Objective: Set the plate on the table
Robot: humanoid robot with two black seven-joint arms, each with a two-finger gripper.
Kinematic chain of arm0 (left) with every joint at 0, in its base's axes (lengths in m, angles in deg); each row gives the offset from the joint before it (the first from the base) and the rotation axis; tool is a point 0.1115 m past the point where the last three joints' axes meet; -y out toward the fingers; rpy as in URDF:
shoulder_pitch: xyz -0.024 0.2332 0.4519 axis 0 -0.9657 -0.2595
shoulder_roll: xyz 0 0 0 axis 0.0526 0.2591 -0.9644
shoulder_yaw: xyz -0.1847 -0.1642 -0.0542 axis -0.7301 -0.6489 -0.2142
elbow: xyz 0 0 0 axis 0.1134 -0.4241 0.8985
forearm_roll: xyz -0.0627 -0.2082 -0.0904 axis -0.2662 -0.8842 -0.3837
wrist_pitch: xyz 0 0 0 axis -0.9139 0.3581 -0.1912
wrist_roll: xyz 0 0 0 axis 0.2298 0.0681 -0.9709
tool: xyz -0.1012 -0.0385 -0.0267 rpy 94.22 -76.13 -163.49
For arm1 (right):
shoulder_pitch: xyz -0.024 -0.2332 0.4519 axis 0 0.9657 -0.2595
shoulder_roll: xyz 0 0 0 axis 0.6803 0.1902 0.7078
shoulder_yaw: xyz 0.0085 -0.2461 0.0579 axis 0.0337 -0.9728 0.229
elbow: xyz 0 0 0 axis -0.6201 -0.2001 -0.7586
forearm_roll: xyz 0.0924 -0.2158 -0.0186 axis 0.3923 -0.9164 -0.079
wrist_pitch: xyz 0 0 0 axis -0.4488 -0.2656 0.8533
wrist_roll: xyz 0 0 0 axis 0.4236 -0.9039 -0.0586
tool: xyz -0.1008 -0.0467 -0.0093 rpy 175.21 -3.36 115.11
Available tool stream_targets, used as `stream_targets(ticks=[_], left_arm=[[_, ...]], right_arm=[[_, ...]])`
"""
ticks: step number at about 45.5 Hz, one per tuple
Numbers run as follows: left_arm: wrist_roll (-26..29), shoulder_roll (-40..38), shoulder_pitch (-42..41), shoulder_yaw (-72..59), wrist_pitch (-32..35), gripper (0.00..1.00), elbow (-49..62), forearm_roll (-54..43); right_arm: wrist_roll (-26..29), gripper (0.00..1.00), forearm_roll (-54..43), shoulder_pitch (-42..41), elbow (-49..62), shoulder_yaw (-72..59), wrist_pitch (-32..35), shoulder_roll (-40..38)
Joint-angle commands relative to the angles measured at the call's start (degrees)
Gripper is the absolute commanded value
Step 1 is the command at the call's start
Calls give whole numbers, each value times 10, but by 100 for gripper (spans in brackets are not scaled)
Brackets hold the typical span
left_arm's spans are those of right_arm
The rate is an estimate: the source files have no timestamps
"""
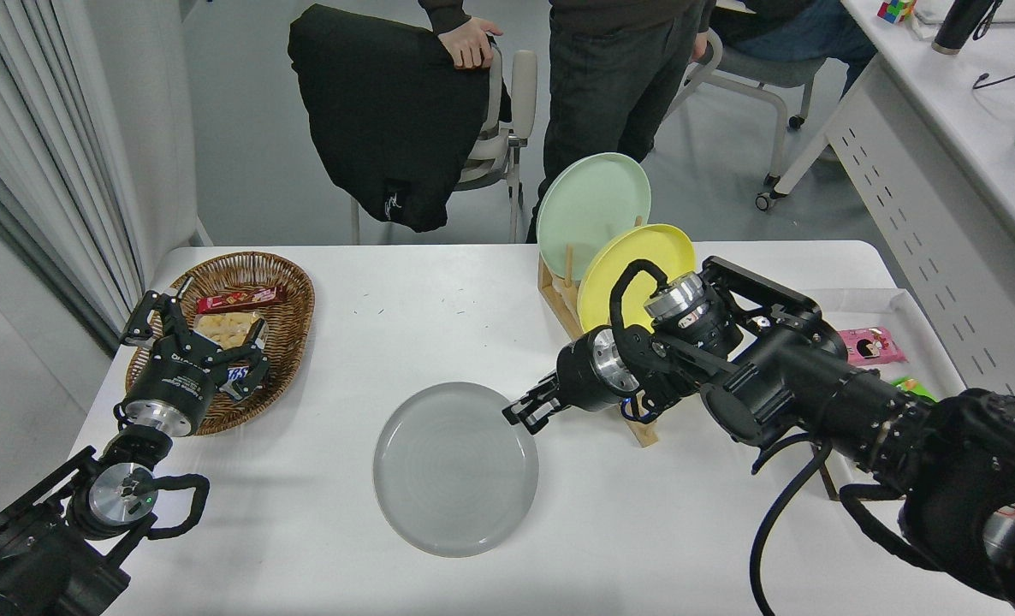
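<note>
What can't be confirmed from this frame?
Head view only:
- Whether the plate rests flat on the table: the top-down angle hides any gap.
- Whether the right gripper grips the plate's rim: too small.
- The rack: mostly behind the right arm.
- The tray: partly behind that arm.

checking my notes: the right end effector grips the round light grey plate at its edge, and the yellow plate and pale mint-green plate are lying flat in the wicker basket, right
Not quite. The head view shows the yellow plate and pale mint-green plate standing upright in the wooden rack, not in the wicker basket. The right end effector does grip the round light grey plate at its edge.
</note>
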Motion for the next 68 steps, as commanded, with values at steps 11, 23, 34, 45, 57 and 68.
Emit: stream_targets(ticks=[11, 23, 34, 45, 57, 68], left_arm=[[0, 0, 0, 0, 0, 98, -1, 0], [0, 0, 0, 0, 1, 98, 0, 0], [0, 0, 0, 0, 0, 98, 0, 0], [0, 0, 0, 0, 1, 98, 0, 0], [0, 0, 0, 0, 0, 98, 0, 0], [0, 0, 0, 0, 0, 98, 0, 0]], right_arm=[[0, 0, -32, 13, 21, 0, 10, 0], [0, 0, -31, 22, 24, 1, 12, 0], [1, 0, -31, 27, 24, 1, 14, 0], [0, 0, -31, 29, 24, 1, 18, 0], [0, 0, -43, 29, 31, 1, 23, 0], [0, 0, -43, 29, 31, 3, 25, 0]])
